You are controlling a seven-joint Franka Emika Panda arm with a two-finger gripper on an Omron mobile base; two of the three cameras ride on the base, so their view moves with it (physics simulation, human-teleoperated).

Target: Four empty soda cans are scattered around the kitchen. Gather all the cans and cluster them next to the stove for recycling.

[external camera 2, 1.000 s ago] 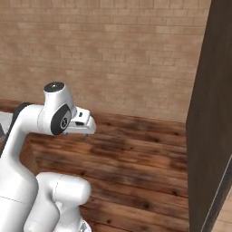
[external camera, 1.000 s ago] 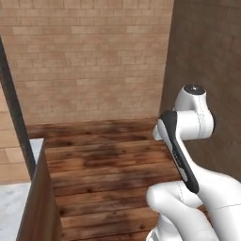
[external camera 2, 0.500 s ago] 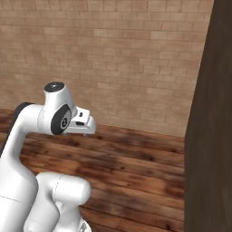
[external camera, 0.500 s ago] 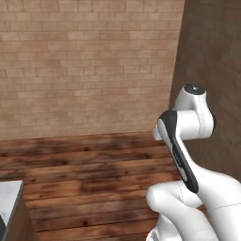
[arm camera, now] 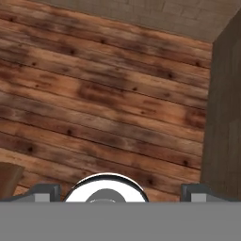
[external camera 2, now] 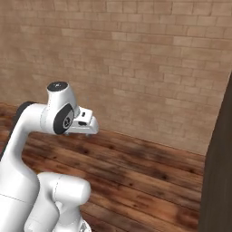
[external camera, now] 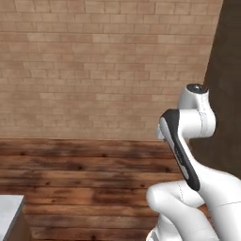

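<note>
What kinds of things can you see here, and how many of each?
Brick wall: 2
Wooden floor: 1
Grey counter corner: 1
Robot arm: 1
Total: 5

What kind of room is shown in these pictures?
Probably an indoor room, perhaps a kitchen corner: a tan brick wall, a wooden plank floor and a shadowed brick wall at the side. No appliance is visible to confirm it.
</note>
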